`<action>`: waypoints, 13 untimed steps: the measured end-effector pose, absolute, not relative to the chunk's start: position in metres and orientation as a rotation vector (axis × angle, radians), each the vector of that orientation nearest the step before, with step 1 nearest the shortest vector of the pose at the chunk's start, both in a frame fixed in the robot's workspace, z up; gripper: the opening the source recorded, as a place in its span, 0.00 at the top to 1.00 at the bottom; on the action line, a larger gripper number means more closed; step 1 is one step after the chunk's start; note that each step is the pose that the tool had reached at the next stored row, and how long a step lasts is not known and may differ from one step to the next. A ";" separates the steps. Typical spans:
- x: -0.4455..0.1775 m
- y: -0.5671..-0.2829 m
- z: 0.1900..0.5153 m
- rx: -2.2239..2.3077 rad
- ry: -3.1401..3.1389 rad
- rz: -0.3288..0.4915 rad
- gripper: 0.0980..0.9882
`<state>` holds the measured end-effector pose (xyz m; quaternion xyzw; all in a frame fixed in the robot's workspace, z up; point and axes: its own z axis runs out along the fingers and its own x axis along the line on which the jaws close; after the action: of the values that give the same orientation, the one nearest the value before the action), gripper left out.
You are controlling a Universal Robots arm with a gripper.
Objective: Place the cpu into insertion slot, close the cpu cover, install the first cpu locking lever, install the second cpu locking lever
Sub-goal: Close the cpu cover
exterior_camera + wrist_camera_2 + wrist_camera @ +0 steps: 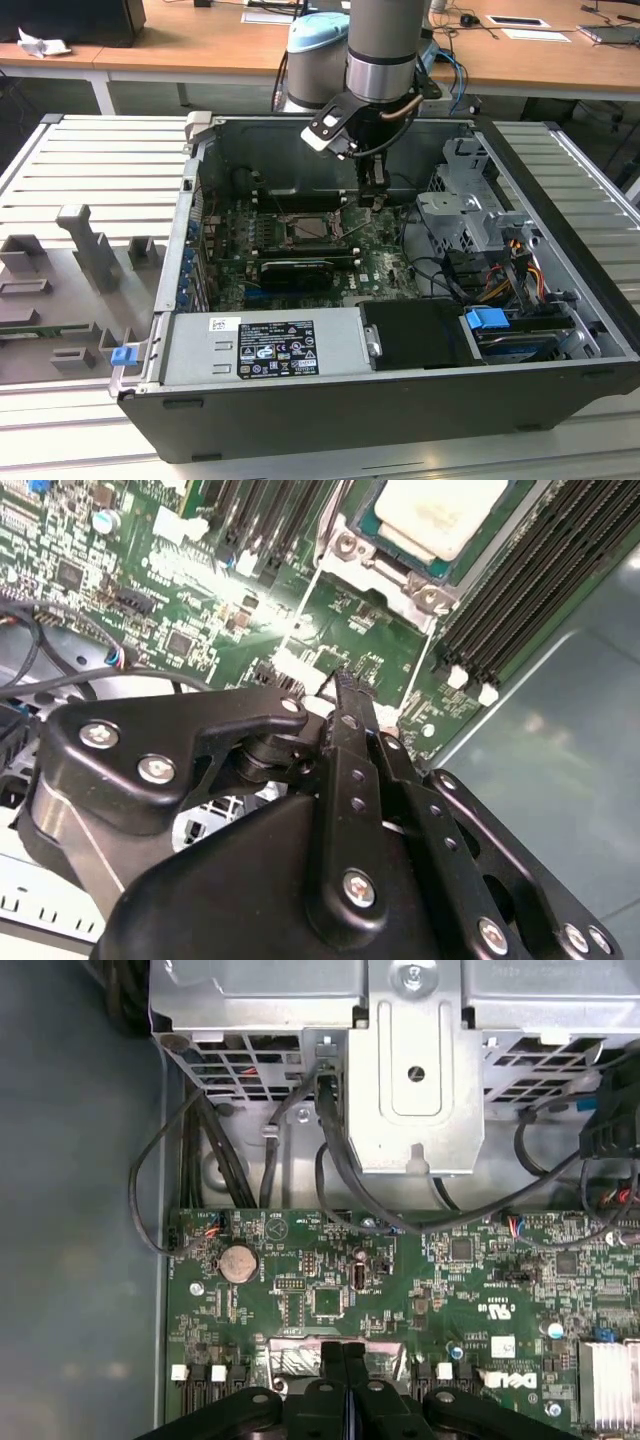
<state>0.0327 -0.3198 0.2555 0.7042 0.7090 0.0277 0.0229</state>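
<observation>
Gripper [375, 198] jaws are seen drawn tight together in both wrist views, and nothing is held between them. It is hung low inside the case [290, 150], over the green board [450, 1300], just beside the slot [295, 222], on the slot's side toward the drive cage [465, 205].

The cpu [440, 515] is seen lying flat in the slot with its pale top up, so the placing step is judged done. In the second wrist view the cpu lies straight ahead of the fingertips, a little way off across the board. In the exterior view the slot is to the exterior view's left of the gripper.

Between the slot and the gripper a thin metal frame is seen, hinged at the slot's nearer edge, with the board showing through its window. It is taken to be the cover [388, 568], swung open and not yet laid over the cpu. How steeply it is tilted cannot be told. Its length is run from the slot toward the gripper, so its free end is the part nearest the fingertips.

Memory slots [540, 570] are ranged along two opposite sides of the slot, and a black card [295, 270] is set near the slot on the side away from the case's back wall. Cables [325, 1120] are draped from the drive cage down to the board on the gripper's far side from the slot. No locking lever can be picked out with certainty.
</observation>
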 end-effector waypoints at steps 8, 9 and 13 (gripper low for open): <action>0.047 -0.320 0.255 2.173 2.205 0.086 0.99; 0.048 -0.320 0.255 2.173 2.205 0.085 0.99; 0.058 -0.320 0.254 2.174 2.207 0.082 0.99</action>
<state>0.0577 -0.3197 0.2538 0.7014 0.7119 0.0264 0.0214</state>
